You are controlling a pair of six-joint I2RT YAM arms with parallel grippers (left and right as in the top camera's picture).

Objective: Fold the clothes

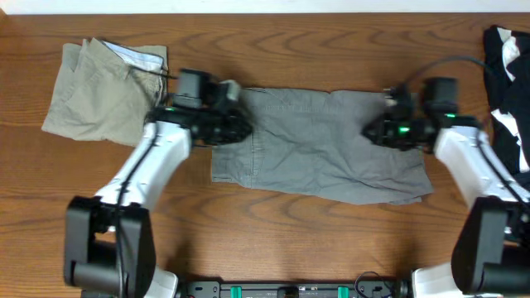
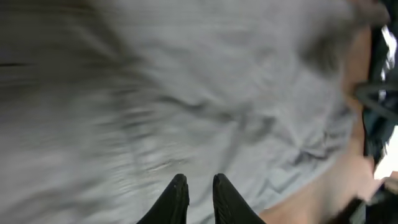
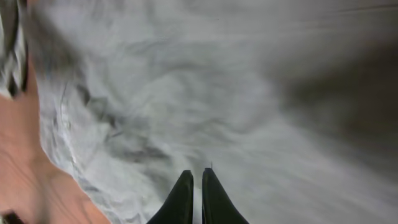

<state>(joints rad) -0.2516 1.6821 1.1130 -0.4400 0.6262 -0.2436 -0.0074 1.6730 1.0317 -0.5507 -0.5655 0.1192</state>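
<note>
Lying spread out on the middle of the wooden table [image 1: 290, 236], the grey shorts [image 1: 323, 149] run lengthwise from left to right, creased and rumpled along the lower edge. The left gripper [image 1: 236, 124] is over the shorts' left end, near the upper corner. In its wrist view the jaws stand a little apart, with a narrow gap through which grey cloth shows, and nothing is caught between them. The right gripper [image 1: 373, 130] is over the right end of the shorts, near the upper edge. Its jaws are drawn together to a thin slit and hold nothing that can be made out (both wrist views are heavily blurred, so whether the tips touch the fabric cannot be told). A folded pair of beige shorts [image 1: 99, 87] lies at the far left of the table, just beside the left arm and apart from the grey pair. A black-and-white garment [image 1: 507, 74] lies at the right edge.
</note>
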